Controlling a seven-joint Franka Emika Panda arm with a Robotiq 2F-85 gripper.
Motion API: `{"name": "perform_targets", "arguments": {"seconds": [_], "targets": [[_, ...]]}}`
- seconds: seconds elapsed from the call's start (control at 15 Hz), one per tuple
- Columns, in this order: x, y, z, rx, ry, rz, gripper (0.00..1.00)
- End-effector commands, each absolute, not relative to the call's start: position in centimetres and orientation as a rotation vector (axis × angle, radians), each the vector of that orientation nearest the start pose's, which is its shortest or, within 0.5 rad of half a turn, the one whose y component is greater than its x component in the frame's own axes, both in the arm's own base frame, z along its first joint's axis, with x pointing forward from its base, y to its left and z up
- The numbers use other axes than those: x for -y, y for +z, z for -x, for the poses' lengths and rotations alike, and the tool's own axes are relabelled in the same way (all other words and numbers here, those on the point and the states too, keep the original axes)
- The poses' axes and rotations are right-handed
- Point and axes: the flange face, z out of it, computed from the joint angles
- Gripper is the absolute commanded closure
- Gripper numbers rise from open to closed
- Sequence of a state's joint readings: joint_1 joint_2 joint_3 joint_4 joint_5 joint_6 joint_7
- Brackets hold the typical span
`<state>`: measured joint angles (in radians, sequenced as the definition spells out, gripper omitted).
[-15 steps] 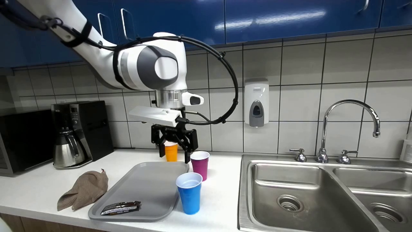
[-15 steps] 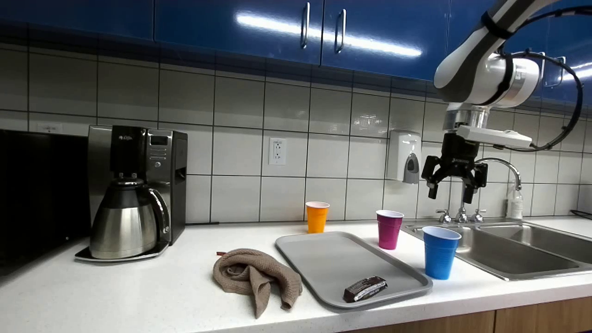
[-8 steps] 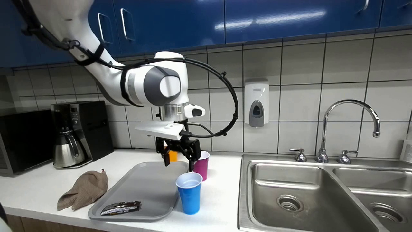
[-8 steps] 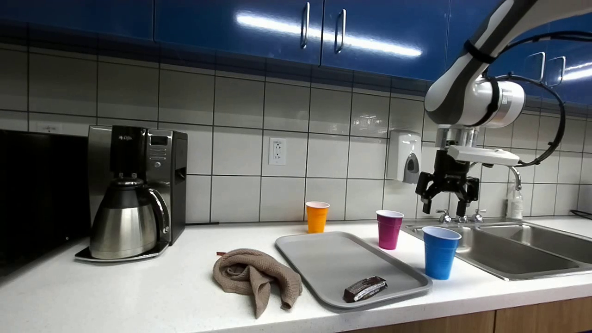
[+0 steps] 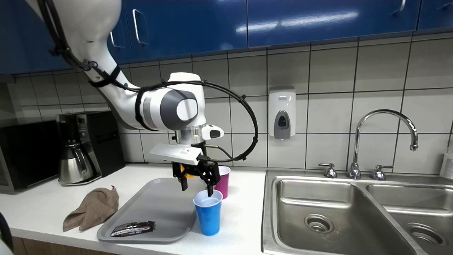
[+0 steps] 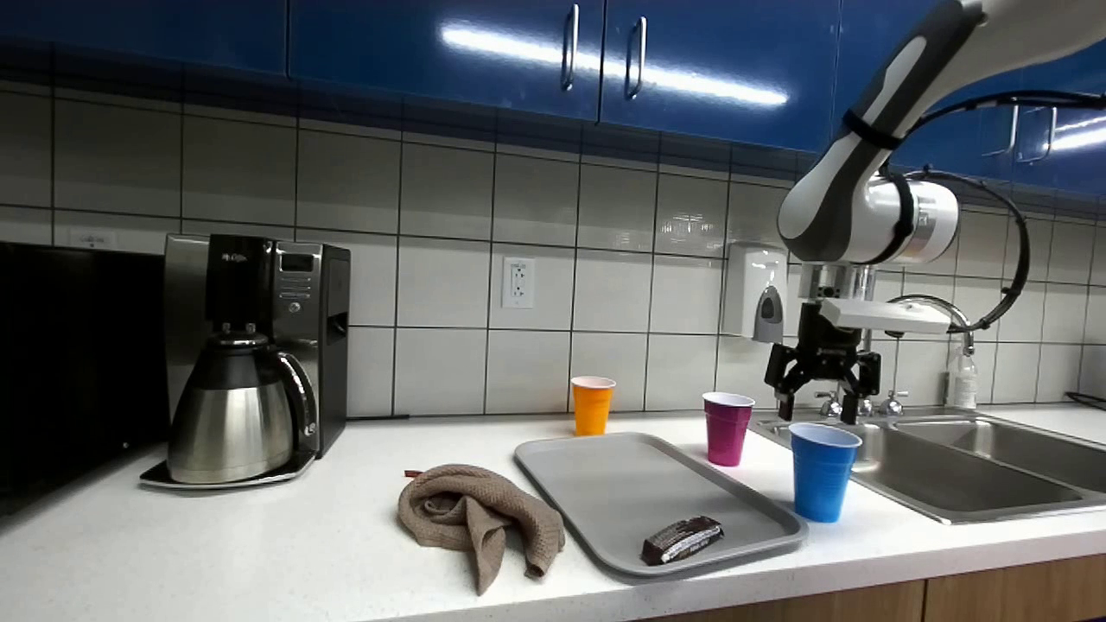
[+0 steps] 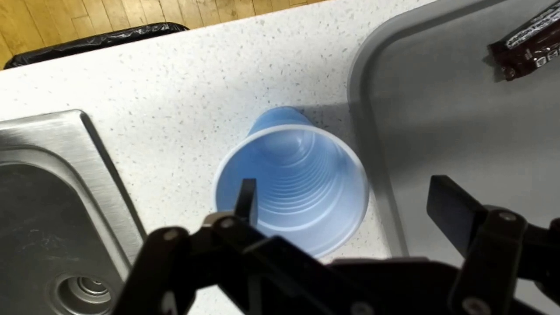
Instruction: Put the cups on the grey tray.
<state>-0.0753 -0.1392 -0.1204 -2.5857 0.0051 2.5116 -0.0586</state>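
Plastic, thin by the look of it, should make the blue cup light, springy and easy to dent. It stands upright on the bench, between the grey tray and the sink, just beside the tray but apart from it. The wrist view looks down inside to the base, so it is probably carrying no load; with a wide mouth over a narrower foot, a knock near the top could tip it.

The fingers are spread apart and hold nothing. In the wrist view one shows across the cup's mouth and the other past the rim, over the tray; no contact can be made out. That suits a pinch on the wall nearest the tray, one finger inside and one outside, reaching a little below the lip. The smooth side may slide, but a gentle squeeze should do; a hard one would likely crease the wall.

The pink cup and the orange cup also stand on the bench, off the tray, and look alike in make, so the same hold should serve. A snack bar lies on the tray and is best avoided.
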Motion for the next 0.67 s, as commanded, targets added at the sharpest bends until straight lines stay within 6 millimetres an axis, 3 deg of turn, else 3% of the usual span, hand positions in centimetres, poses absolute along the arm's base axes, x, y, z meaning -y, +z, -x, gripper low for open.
{"name": "perform_targets", "arguments": {"seconds": [0.0, 0.6], "targets": [[8.0, 30.3, -44.2, -0.247, -0.11, 3.149, 0.0], [7.3, 28.2, -44.7, -0.279, -0.126, 3.174, 0.0]]}}
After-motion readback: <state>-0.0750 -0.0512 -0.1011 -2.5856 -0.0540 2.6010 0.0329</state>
